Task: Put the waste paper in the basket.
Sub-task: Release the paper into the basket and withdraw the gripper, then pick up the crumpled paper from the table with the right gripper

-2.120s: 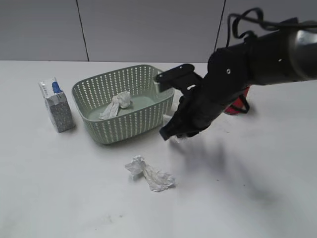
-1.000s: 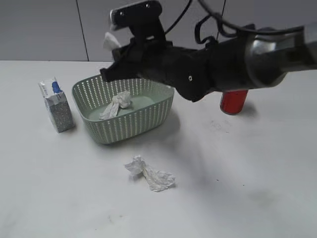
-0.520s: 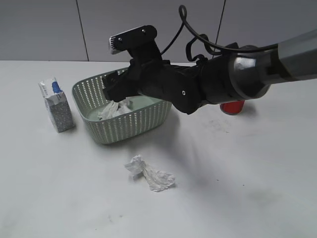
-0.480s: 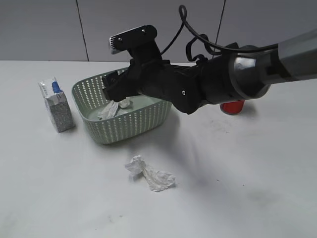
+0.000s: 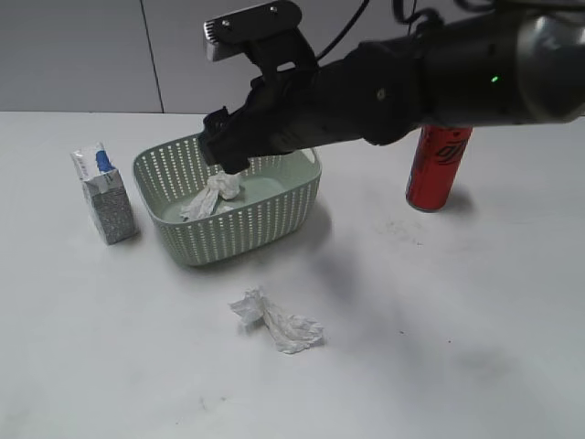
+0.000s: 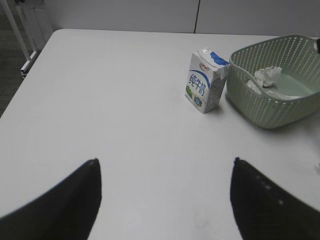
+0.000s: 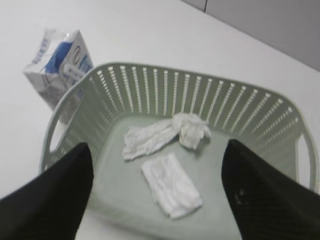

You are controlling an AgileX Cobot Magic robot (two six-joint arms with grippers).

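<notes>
Two crumpled white paper wads (image 7: 170, 186) inside green basket (image 7: 280, 125); third (image 5: 277, 322) on table. Right claw (image 7: 157, 200) spread, empty.

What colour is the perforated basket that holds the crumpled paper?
The basket is pale sage green; the right wrist view shows it best.

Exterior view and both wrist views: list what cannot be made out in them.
- Exterior view: the right gripper and arm cover the basket's far rim and part of its floor; the second paper piece shows only in the wrist views.
- Right wrist view: the milk carton is blurred, print unreadable.
- Left wrist view: basket cut by the right edge.
</notes>
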